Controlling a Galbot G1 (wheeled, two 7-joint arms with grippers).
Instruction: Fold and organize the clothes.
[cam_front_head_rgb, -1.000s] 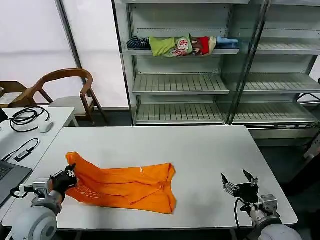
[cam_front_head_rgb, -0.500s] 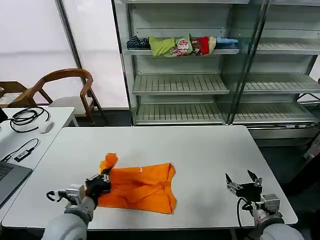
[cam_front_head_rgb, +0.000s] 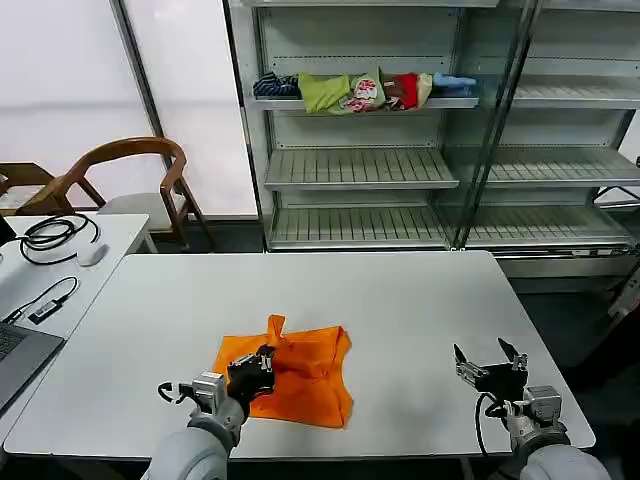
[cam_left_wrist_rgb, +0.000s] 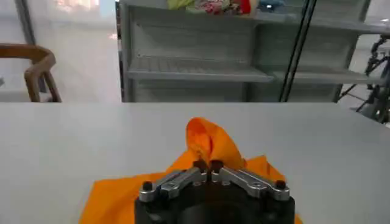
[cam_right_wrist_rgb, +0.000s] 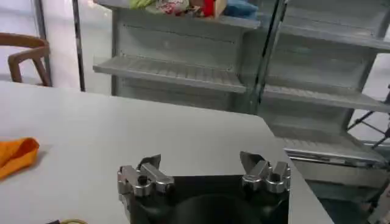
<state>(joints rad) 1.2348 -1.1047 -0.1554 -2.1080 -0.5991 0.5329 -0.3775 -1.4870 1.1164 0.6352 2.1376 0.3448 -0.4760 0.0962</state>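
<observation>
Left gripper (cam_front_head_rgb: 262, 360), lower centre-left of frame, jaws pinched on a raised peak of the T-shirt (cam_front_head_rgb: 300, 375), carrying that edge over the rest. Shirt lies mid-desk (cam_front_head_rgb: 400, 300) just beyond and frame-right of the jaws, long axis roughly left-right, already doubled. Right gripper (cam_front_head_rgb: 490, 362), lower right, jaws spread, empty, well apart from the cloth. Left arm is nearer by far; likely next is laying the held edge toward the frame-right side. Bundle (cam_front_head_rgb: 360, 90) on shelf, top centre.

Soft orange cloth T-shirt (cam_front_head_rgb: 300, 372) on matt table (cam_front_head_rgb: 400, 310)
</observation>
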